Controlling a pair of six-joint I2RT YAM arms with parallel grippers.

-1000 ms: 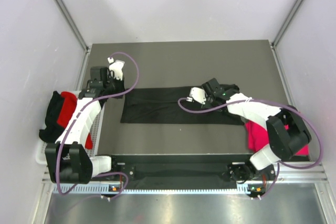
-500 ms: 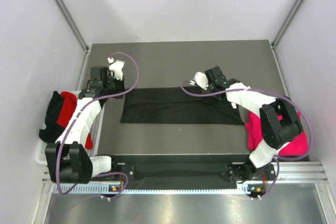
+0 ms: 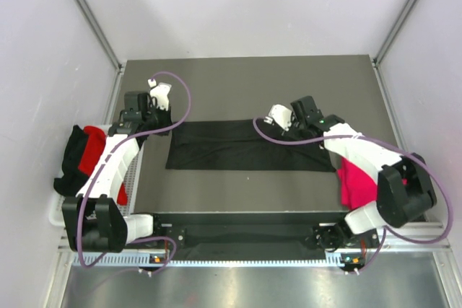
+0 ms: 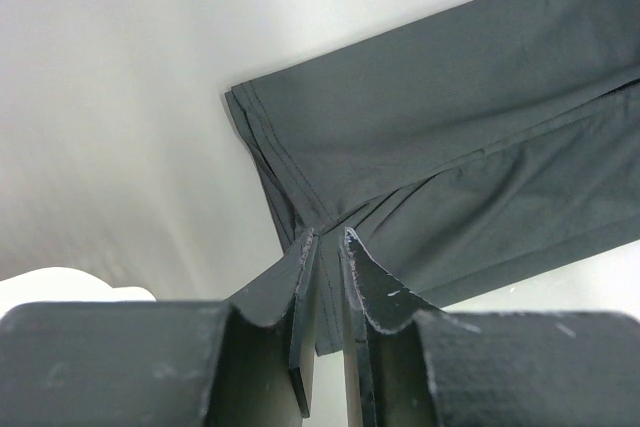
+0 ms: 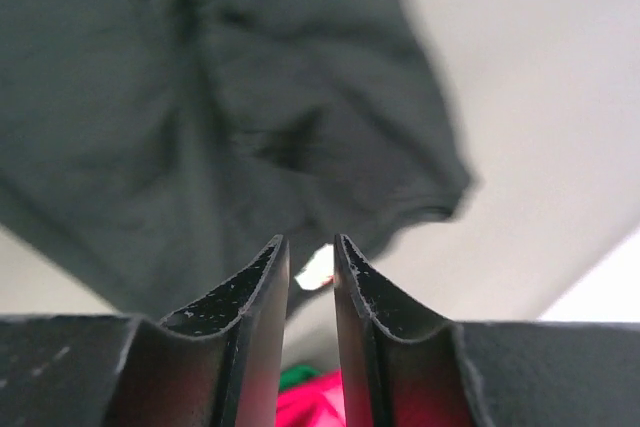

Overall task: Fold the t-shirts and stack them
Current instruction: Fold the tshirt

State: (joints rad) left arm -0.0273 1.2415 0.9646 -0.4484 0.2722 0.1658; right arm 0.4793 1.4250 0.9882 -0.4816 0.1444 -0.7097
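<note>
The tabletop [image 3: 253, 84] carries a black shirt [image 3: 238, 149], folded into a long strip that runs from your left hand [image 4: 325, 242] across towards your right hand [image 5: 310, 247]. A pink shirt [image 3: 357, 178] lies behind the right hand, partly under its forearm.

Your left hand hovers shut and empty above the strip's short end, and the cloth lies flat below its fingertips. Your right hand hovers over the strip's other half, its fingers a narrow gap apart with nothing between them.

The likeliest trouble is an uneven lift. If the left hand pinches only the upper layers, the fold will probably peel open as you raise it. With so slim a gap, the right hand may close on air or snag a single layer, and the strip would then swing askew. A low sweep back could also drag the pink shirt along.
</note>
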